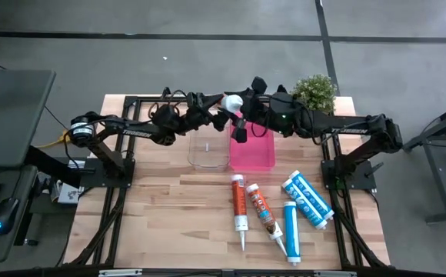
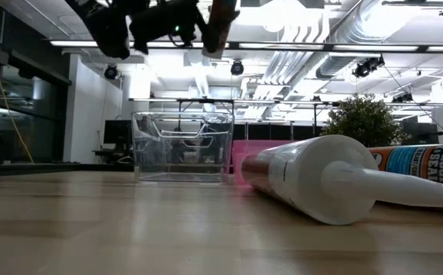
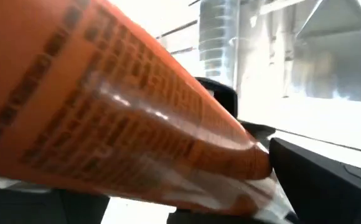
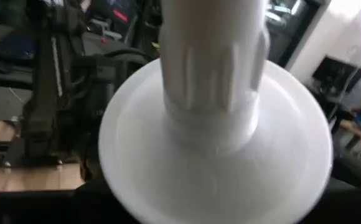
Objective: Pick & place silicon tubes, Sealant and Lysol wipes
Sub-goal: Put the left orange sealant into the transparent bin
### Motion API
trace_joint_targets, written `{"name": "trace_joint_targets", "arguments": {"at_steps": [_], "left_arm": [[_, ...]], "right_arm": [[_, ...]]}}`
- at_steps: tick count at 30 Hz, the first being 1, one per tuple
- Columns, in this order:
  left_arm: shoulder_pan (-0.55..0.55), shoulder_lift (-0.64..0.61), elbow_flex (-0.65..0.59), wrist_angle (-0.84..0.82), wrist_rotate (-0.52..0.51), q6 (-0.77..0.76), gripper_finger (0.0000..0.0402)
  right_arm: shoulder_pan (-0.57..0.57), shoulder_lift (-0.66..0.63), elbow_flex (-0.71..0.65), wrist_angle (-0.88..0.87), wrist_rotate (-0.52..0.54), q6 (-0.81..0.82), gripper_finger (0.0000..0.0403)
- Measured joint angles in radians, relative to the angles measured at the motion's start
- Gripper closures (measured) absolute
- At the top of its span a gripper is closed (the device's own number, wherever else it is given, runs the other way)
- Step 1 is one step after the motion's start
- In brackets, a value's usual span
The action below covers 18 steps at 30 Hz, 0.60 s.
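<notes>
An orange sealant tube (image 3: 124,118) with a white nozzle end (image 1: 233,102) hangs high over the gap between the clear bin (image 1: 208,151) and the pink bin (image 1: 252,151). My right gripper (image 1: 242,121) is shut on it. My left gripper (image 1: 214,117) stands open around the tube's orange body; one dark finger (image 3: 320,180) shows beside it, and I cannot tell whether it touches. In the low view both grippers and the tube (image 2: 221,17) sit at the picture's top. Several more tubes (image 1: 263,215) lie flat on the table's near half. My right gripper holds the tube at its white nozzle end (image 4: 211,155), and the round end plate fills its wrist view. The fingers come level from the table's right side. The gripper's own body hides the pads. The tube is lifted clear above the bins.
Two orange tubes (image 1: 239,201) and several teal-and-white tubes (image 1: 307,198) lie right of centre. One orange tube (image 2: 321,179) lies close before the low camera. A potted plant (image 1: 314,91) stands at the far right. Black frame rails run along both table sides.
</notes>
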<state>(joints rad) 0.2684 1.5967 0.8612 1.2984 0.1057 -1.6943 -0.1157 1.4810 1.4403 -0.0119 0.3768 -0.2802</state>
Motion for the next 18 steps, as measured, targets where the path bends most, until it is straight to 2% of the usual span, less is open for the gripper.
{"name": "trace_joint_targets", "arguments": {"at_steps": [9, 12, 18], "left_arm": [[0.180, -0.023, -0.116, 0.072, 0.343, 0.108, 0.0011], [0.212, -0.023, -0.132, 0.129, 0.488, 0.141, 0.0010], [0.275, -0.039, -0.137, 0.262, 0.880, 0.198, 0.0010]], "right_arm": [[-0.088, 0.002, 0.001, -0.046, 0.020, 0.115, 0.0197], [-0.134, 0.003, 0.001, -0.067, -0.035, 0.158, 0.0197], [-0.217, 0.021, 0.001, -0.141, -0.203, 0.264, 0.0197]]}}
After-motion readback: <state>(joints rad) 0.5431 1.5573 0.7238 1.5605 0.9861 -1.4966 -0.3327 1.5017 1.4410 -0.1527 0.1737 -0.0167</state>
